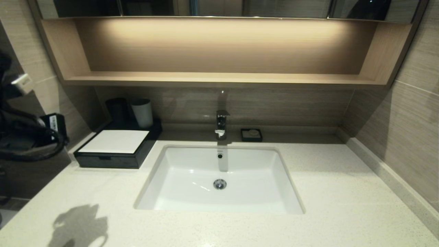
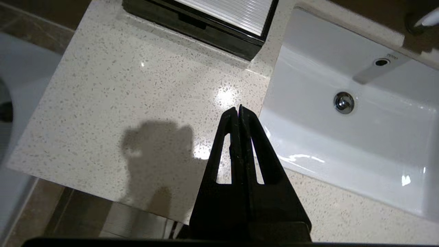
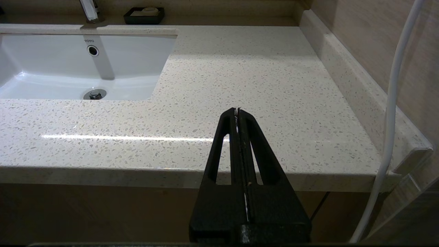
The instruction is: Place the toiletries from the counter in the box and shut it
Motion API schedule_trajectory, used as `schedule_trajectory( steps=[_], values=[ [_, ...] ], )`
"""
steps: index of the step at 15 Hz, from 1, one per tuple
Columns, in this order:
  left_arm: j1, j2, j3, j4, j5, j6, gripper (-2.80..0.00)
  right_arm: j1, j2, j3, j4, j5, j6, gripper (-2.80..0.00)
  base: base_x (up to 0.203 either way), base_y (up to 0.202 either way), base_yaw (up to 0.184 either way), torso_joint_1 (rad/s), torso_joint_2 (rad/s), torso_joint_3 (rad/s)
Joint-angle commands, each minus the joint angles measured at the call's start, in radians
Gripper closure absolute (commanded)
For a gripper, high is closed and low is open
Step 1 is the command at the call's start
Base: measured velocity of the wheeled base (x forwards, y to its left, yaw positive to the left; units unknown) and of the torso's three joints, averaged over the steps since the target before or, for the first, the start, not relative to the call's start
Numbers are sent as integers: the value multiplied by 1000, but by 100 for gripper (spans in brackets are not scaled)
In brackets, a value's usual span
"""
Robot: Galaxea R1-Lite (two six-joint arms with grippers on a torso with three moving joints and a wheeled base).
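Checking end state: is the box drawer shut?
Shut. The drawer front sits flush with the box in head and left wrist views; no sachets visible on the counter.

Warm light on top, dim at the sides

A warm glow lights the shelf (image 1: 219, 79) above the sink (image 1: 219, 178). The counter (image 1: 343, 192) shines with white glare spots beside the sink. A soft dark shadow (image 1: 80, 224) lies left of the sink. Edges look bent.
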Motion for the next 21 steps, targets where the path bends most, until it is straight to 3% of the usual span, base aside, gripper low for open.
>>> schedule_trajectory(
  steps=[1, 5, 7, 13, 21],
  values=[
    [-34, -151, 113, -55, 1, 76, 0, 0, 1, 2, 0, 0, 0, 0, 0, 0, 0, 0, 0, 0],
    [-59, -323, 306, -239, 3, 196, 0, 0, 1, 2, 0, 0, 0, 0, 0, 0, 0, 0, 0, 0],
    [-60, -401, 362, -266, 6, 221, 0, 0, 1, 2, 0, 0, 0, 0, 0, 0, 0, 0, 0, 0],
    [-58, -595, 523, -266, 9, 226, 0, 0, 1, 2, 0, 0, 0, 0, 0, 0, 0, 0, 0, 0],
    [-44, -787, 655, -266, 77, 218, 0, 0, 1, 1, 0, 0, 0, 0, 0, 0, 0, 0, 0, 0]
  ],
)
